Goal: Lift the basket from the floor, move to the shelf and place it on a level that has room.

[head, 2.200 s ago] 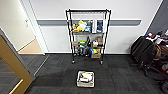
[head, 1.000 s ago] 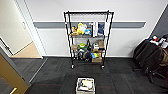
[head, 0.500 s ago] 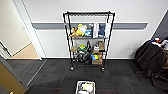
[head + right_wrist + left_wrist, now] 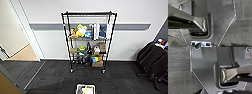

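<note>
The cream woven basket [image 4: 85,89] sits on the dark carpet floor [image 4: 55,77] at the near edge of the head view, in front of me. Straight ahead against the white wall stands the shelf [image 4: 88,42], a tall black wire rack on castors. Its top level [image 4: 88,13] looks bare. The tier below holds plush toys and white books, and the lower tiers hold small boxes and other items. Both wrist views look down on my own dark base plate, with carpet [image 4: 178,69] beside it.
An open doorway [image 4: 17,47] with tan wooden flooring lies to the left of the rack. A dark chair with bags [image 4: 153,58] stands at the right. A grey rail [image 4: 130,26] runs along the wall. Open carpet separates the basket from the rack.
The whole head view has shifted: the rack has grown larger and the basket has slid toward the bottom edge, so I have driven closer. The things themselves have not moved.
</note>
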